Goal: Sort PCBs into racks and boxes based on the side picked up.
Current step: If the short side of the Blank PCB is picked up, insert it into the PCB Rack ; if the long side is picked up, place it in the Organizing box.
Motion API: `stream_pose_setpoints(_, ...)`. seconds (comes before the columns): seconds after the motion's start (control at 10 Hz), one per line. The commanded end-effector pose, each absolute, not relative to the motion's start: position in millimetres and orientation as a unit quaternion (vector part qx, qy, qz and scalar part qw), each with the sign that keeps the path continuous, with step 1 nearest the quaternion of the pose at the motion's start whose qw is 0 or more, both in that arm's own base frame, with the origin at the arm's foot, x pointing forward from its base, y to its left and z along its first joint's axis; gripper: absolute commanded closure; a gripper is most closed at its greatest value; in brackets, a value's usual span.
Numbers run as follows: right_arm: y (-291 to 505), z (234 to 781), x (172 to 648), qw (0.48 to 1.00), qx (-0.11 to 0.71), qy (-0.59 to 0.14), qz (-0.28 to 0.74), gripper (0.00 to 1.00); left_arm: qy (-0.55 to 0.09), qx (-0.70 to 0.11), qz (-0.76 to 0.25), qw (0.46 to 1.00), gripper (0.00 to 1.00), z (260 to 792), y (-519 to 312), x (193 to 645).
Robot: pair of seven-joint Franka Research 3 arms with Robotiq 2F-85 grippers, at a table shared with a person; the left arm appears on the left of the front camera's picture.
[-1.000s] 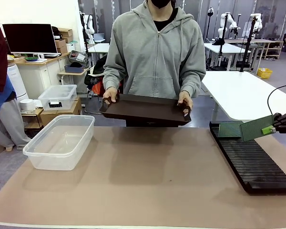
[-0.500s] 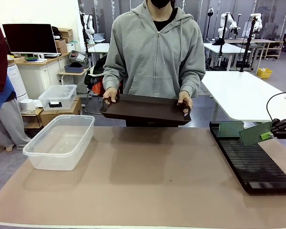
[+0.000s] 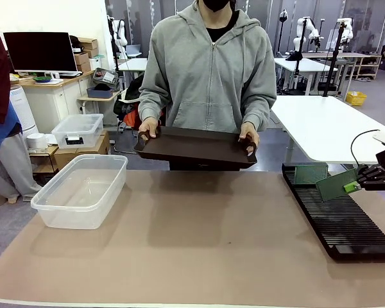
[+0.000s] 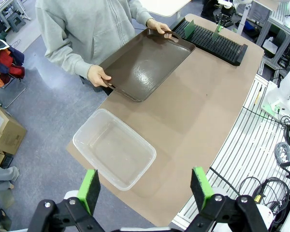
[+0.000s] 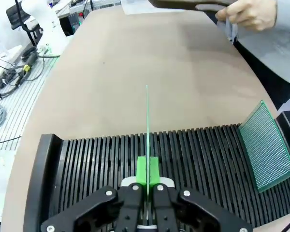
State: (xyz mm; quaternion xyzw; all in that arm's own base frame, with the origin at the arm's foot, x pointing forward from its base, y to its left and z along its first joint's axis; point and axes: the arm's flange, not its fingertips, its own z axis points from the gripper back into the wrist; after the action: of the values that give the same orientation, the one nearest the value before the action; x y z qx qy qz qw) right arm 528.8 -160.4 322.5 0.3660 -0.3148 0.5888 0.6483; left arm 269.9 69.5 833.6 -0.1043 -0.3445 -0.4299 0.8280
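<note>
R gripper (image 3: 358, 185) is clamped tight on 1 PCB (image 3: 337, 185), held by its edge over the rack (image 3: 337, 218) at the table's right side. Over the last sec the board has dropped lower and swung closer to the slots; earlier it sat higher w/ its face more upright. Wrist cam shows it edge-on, lined up along a slot near the rack's middle, so I'd say insertion is abt to happen, not done yet. 2nd PCB (image 3: 310, 174) already stands in the rack's far end, tilted a bit. L gripper (image 4: 146, 187) hangs high over the table, jaws wide apart, holding nothing. Clear box (image 3: 81, 189) sits at the table's left, nothing in it. Person across the table holds the brown tray (image 3: 196, 147) w/ both hands, unchanged.
</note>
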Motion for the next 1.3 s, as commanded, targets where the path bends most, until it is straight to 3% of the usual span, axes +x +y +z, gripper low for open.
stream_pose_setpoints(0.0, -157.6, 313.9, 532.7, 0.649, 0.346, -0.309, 0.603, 0.98, -0.344, -0.106, -0.428, 0.829, 0.00, 832.0, 68.7, 269.7)
stream_pose_setpoints(1.2, -140.7, 288.8, 532.3, 0.636, 0.348, -0.291, 0.625, 0.98, -0.344, -0.106, -0.428, 0.829, 0.00, 832.0, 68.7, 269.7)
